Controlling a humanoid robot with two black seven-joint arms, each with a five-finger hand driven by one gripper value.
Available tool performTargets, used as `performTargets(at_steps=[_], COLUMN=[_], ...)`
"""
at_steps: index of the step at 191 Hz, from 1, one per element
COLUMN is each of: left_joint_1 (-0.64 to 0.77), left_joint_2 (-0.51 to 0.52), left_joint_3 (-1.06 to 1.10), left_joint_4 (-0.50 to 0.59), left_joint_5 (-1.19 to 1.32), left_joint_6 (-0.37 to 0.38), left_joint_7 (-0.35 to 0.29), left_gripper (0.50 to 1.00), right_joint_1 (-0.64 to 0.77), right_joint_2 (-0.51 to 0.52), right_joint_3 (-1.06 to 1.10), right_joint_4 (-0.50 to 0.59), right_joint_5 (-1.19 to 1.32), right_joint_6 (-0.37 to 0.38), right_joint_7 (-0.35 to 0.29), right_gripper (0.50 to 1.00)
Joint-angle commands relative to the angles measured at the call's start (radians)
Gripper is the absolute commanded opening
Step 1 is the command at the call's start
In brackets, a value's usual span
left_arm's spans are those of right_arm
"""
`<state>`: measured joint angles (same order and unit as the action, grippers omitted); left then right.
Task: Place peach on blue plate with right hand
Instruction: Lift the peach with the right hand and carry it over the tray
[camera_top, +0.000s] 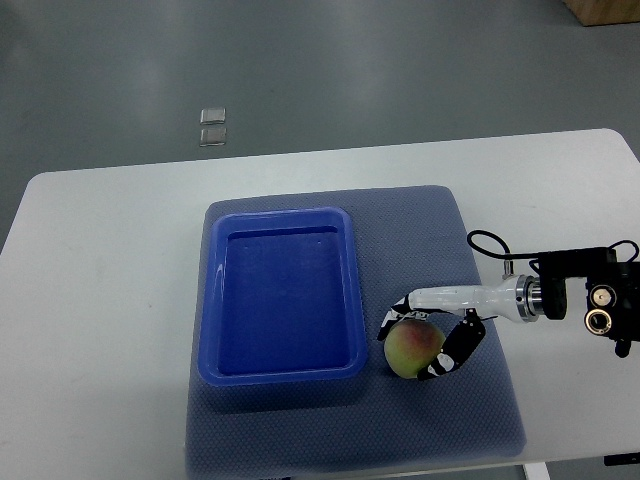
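Tabletop, white with rounded corners (100, 300), filled most of the top view, with grey floor beyond its far edge. On that floor, past the table's far left part, lay two small clear square tiles (212, 126), one just behind the other. A blue-grey rectangular fabric mat (480, 400) covered the middle of the table. On the mat's left half sat the blue rectangular plastic plate (215, 290), a shallow tray with a raised rim and rounded corners, holding nothing inside. Just beside the plate's near right corner, on the mat and apart from the rim, rested the round yellow-green peach with a reddish blush (412, 348). The right hand (432, 335), white with black finger segments, was curled around the fruit: one finger (440, 297) arched over its far side, and others (458, 348) wrapped its right and near side, so the hand was clamped on the peach while it appeared to sit on the mat. The silver-and-black wrist and forearm (570, 298) ran out to the right edge, with a thin black cable (487, 243) looping above the wrist.
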<state>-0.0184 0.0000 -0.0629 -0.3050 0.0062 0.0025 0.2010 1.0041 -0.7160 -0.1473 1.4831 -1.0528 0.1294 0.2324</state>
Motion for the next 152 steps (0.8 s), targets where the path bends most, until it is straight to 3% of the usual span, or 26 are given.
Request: performTargets(at_steps=[1, 31, 32, 36, 45, 46, 48, 87, 121, 152], left_joint_1=[0.0, 0.0, 0.0, 0.0, 0.0, 0.0, 0.0, 0.0, 0.0, 0.0], left_joint_2=[0.0, 0.0, 0.0, 0.0, 0.0, 0.0, 0.0, 0.0, 0.0, 0.0], left_joint_3=[0.0, 0.0, 0.0, 0.0, 0.0, 0.0, 0.0, 0.0, 0.0, 0.0], left_joint_4=[0.001, 0.004, 0.004, 0.004, 0.004, 0.004, 0.004, 0.004, 0.0, 0.003], left_joint_5=[0.0, 0.0, 0.0, 0.0, 0.0, 0.0, 0.0, 0.0, 0.0, 0.0], left_joint_6=[0.001, 0.001, -0.001, -0.001, -0.001, -0.001, -0.001, -0.002, -0.002, -0.004], left_joint_7=[0.0, 0.0, -0.002, 0.0, 0.0, -0.002, -0.002, -0.002, -0.002, 0.0], left_gripper=[1.0, 1.0, 1.0, 1.0, 1.0, 1.0, 1.0, 1.0, 1.0, 1.0], right_joint_1=[0.014, 0.11, 0.195, 0.238, 0.238, 0.325, 0.346, 0.625, 0.682, 0.68], right_joint_2=[-0.011, -0.088, -0.127, -0.144, -0.145, -0.183, -0.19, -0.293, -0.286, -0.125], right_joint_3=[0.012, 0.041, 0.041, 0.041, 0.041, 0.041, 0.041, 0.048, 0.046, 0.045], right_joint_4=[0.005, 0.046, 0.063, 0.068, 0.068, 0.077, 0.079, 0.072, 0.071, -0.013], right_joint_5=[-0.009, -0.001, 0.004, 0.005, 0.005, 0.023, 0.031, 0.152, 0.159, 0.162], right_joint_6=[0.004, 0.05, 0.079, 0.09, 0.09, 0.11, 0.114, 0.292, 0.309, 0.266], right_joint_7=[0.004, 0.007, 0.007, 0.007, 0.007, 0.005, 0.005, -0.021, -0.05, -0.053], right_gripper=[0.5, 0.5, 0.5, 0.5, 0.5, 0.5, 0.5, 0.5, 0.5, 0.5])
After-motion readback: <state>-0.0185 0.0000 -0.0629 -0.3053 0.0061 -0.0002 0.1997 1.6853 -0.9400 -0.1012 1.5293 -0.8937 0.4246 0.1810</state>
